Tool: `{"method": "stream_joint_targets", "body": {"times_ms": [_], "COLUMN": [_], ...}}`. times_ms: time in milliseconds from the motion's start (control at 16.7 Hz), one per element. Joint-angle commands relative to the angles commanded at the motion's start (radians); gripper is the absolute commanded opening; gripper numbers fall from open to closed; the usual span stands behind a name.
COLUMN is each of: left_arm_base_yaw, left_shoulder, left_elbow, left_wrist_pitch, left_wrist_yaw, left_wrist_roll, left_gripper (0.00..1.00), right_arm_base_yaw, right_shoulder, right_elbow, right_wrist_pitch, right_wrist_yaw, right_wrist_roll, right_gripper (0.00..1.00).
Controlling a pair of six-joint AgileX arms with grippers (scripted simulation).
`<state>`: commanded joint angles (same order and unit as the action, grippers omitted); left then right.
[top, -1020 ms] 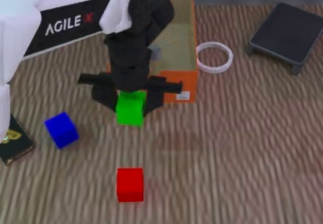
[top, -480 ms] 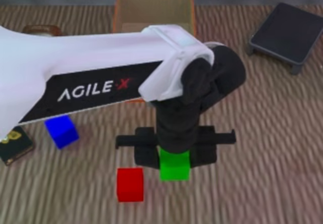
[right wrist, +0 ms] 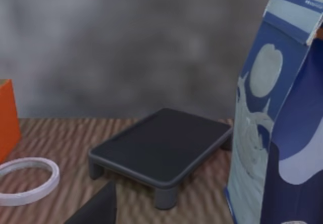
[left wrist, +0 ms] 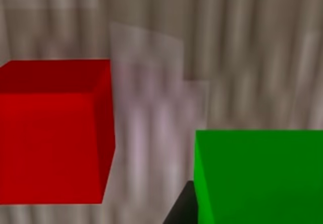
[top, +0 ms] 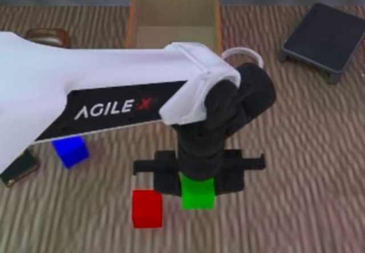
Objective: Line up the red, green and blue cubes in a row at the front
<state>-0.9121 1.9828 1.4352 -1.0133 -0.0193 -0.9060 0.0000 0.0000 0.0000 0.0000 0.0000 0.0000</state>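
My left gripper (top: 198, 182) is shut on the green cube (top: 198, 195) and holds it low at the table's front, just right of the red cube (top: 147, 208). A narrow gap of table shows between the two cubes. In the left wrist view the green cube (left wrist: 260, 176) fills the lower corner and the red cube (left wrist: 50, 133) sits beside it on the table. The blue cube (top: 70, 151) rests at the left, partly under my left arm. My right arm is out of the top view and stays parked off the right side.
An open orange cardboard box (top: 174, 13) stands at the back. A white ring (top: 242, 53) lies beside it and a dark tray (top: 328, 33) sits at the back right. A dark book (top: 17, 167) lies at the left edge. A blue-and-white carton (right wrist: 282, 123) stands close to the right wrist camera.
My left gripper carried the green cube from beside the orange box to the front, right of the red cube, then eased it slightly nearer the front edge. The red and blue cubes stayed put.
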Motion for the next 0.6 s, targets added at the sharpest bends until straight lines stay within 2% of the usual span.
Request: {"method": "stream_joint_targets", "body": {"times_ms": [240,540,600], "left_arm_base_yaw": [0.003,0.003,0.003], "left_shoulder": [0.052,0.066,0.066], "left_elbow": [-0.090,-0.111,-0.111], "left_wrist_pitch": [0.151,0.181,0.181], "left_wrist_yaw": [0.001,0.000,0.000], "left_wrist_roll": [-0.001,-0.002,-0.002], "left_gripper": [0.00,0.00,0.08], "right_arm_base_yaw": [0.000,0.000,0.000], "right_shoulder": [0.000,0.000,0.000], "right_elbow": [0.000,0.000,0.000], "right_wrist_pitch": [0.000,0.000,0.000], "right_wrist_yaw": [0.000,0.000,0.000], "right_wrist_roll": [0.000,0.000,0.000], "right_gripper": [1.00,1.00,1.00]}}
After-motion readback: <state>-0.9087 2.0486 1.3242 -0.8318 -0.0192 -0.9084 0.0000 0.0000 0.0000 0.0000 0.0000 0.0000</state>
